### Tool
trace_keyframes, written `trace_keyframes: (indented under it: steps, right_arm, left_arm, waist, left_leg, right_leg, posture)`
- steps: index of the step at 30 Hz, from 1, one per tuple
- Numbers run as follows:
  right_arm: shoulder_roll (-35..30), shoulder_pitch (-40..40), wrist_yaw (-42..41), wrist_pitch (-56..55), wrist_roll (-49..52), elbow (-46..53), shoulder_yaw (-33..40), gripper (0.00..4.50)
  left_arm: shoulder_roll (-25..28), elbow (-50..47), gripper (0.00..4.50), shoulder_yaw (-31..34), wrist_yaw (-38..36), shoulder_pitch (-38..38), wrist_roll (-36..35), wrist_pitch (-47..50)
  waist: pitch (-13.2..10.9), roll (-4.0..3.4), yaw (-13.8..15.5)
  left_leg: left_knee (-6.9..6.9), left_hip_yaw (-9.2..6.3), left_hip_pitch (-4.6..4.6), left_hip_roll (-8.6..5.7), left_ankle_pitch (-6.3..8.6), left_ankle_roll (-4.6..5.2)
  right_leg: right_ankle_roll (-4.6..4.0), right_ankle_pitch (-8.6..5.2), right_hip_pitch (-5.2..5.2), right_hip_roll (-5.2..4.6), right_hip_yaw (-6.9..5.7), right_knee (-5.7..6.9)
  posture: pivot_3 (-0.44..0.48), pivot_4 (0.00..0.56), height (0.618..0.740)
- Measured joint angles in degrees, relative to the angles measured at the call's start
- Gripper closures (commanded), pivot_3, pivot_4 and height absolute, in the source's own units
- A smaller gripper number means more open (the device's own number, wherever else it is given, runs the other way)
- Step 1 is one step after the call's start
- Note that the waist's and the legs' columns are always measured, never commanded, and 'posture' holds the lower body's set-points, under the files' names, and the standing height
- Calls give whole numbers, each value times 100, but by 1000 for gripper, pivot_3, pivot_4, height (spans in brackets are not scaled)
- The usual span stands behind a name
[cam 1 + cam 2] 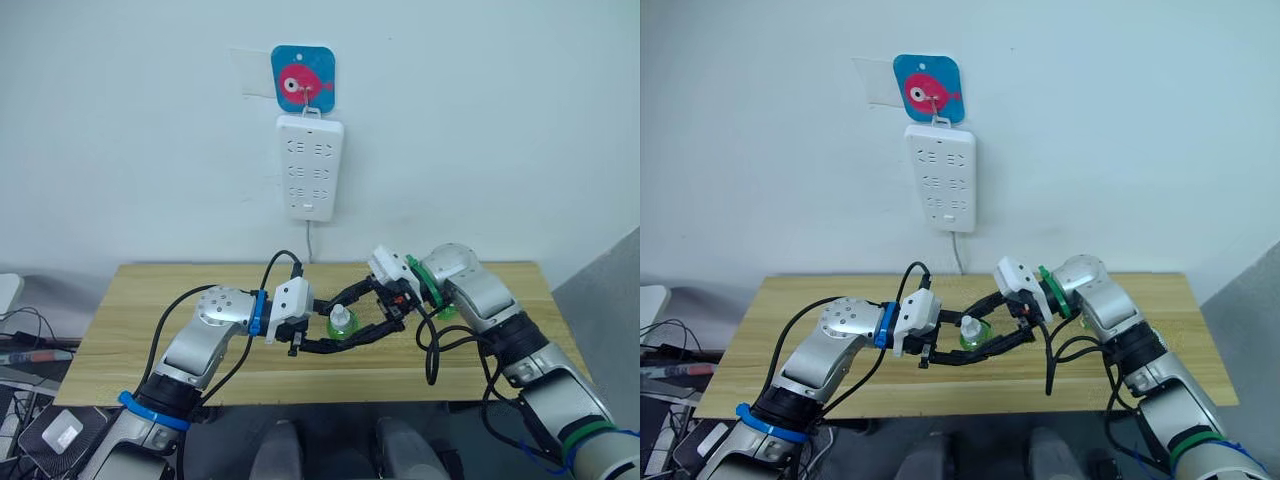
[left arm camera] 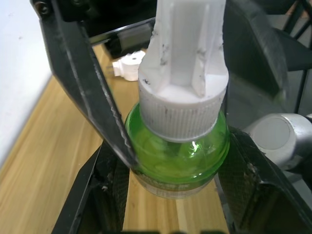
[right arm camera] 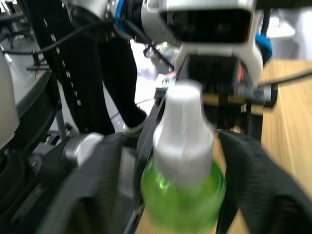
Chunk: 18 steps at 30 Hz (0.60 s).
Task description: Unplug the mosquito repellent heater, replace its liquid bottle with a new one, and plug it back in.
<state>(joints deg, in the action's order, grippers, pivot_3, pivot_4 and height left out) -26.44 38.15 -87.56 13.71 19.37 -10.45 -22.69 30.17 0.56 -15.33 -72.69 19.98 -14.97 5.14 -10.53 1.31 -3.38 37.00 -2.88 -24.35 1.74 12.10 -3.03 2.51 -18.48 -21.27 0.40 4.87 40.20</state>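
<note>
**Green bottle held upright between two pincers**

Green liquid fills the small bottle [image 1: 340,322] that sits between both pincers above the table [image 1: 130,300]. The left pincer [image 1: 335,335] comes in from the robot's left, and in its wrist view its fingers [image 2: 105,190] press against the bottle's belly on both sides, so it is clamped on the bottle. The right pincer [image 1: 350,315] reaches in from the opposite side with its fingers flanking the same bottle; whether they actually press on it is hard to judge, since that wrist view is blurred.

The bottle's long axis stands roughly upright, white ribbed cap [image 2: 183,107] on top.

The mosquito repellent heater [image 2: 130,66] appears to be the small white piece lying on the table beyond the bottle. The power strip [image 1: 309,167] hangs on the wall, well apart.
</note>
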Motion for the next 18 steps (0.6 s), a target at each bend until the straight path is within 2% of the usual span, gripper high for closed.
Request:
trace_keyframes:
  steps: [1, 5, 12, 14, 16, 18]
  right_arm:
    - [-81, -77, 13, 30, 2, 78, 66, 25]
    - [-206, -434, 465, 218, 3, 523, 398, 25]
    - [-70, -1272, 2040, 891, 103, 1966, 1035, 25]
    - [-10, -1511, 2237, 976, 108, 2229, 1015, 388]
    - [23, -1617, 2437, 1083, 109, 2381, 1009, 937]
    - [70, -1628, 2599, 1104, 99, 2456, 1002, 937]
  left_arm:
    - [-1, 8, 2291, 5, 35, 1, 0, 6]
    - [-18, 112, 2291, 27, 170, 35, -3, 9]
    - [-49, 308, 2291, 161, 343, 78, -20, 10]
    - [-80, 394, 2291, 186, 356, 96, -20, 8]
    - [-135, 477, 2291, 207, 400, 133, -18, 8]
    - [-184, 533, 2291, 207, 442, 229, -16, 6]
  waist:
    - [0, 0, 11]
    - [0, 0, 12]
    - [3, -1, 5]
    - [6, 0, 4]
    - [6, 0, -1]
    - [8, 1, -10]
  left_leg:
    - [0, 0, 0, 0, 0, 0]
    - [-1, 1, 0, 0, 0, 0]
    - [-1, 4, 0, 1, 0, 0]
    - [0, 6, 0, -1, 0, 0]
    - [3, 9, 0, -3, 0, -1]
    - [5, 9, 1, -4, -1, -1]
  right_leg:
    - [0, 0, 0, 0, 0, 0]
    - [0, 0, -2, 2, 1, 4]
    - [0, -1, -6, 4, 6, 11]
    - [0, -1, -5, 5, 6, 11]
    - [0, 0, -6, 4, 9, 14]
    - [0, 0, -6, 4, 7, 22]
  posture:
    - [-20, 119, 740]
    - [-26, 121, 740]
    - [-56, 108, 740]
    - [-64, 109, 740]
    - [-73, 108, 740]
    - [-75, 109, 740]
